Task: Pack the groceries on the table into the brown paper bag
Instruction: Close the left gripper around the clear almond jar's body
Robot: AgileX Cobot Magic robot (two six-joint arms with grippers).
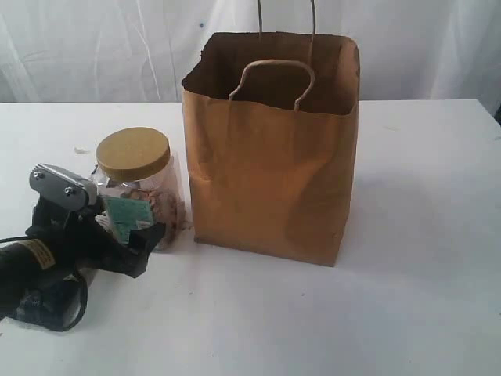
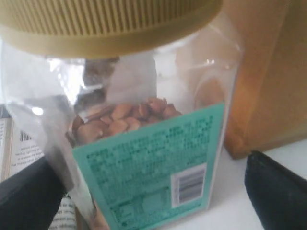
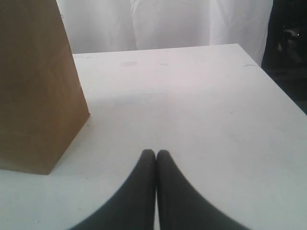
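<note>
The tan-lidded clear jar (image 1: 135, 157) of nuts with a teal label stands on the white table (image 1: 391, 313), just left of the brown paper bag (image 1: 270, 157). My left gripper (image 1: 129, 235) is open at the jar's front, low on its body. In the left wrist view the jar (image 2: 144, 120) fills the space between the two black fingers (image 2: 276, 191), and a gap shows beside one of them. My right gripper (image 3: 156, 153) is shut and empty over the bare table (image 3: 192, 96), to the right of the bag (image 3: 33, 86). Another grocery is partly in view.
A white printed package with a barcode (image 2: 17, 143) lies beside the jar, behind one left finger; which grocery it is I cannot tell. The bag stands upright with its mouth open and handles up. A white curtain (image 1: 94, 47) hangs behind the table.
</note>
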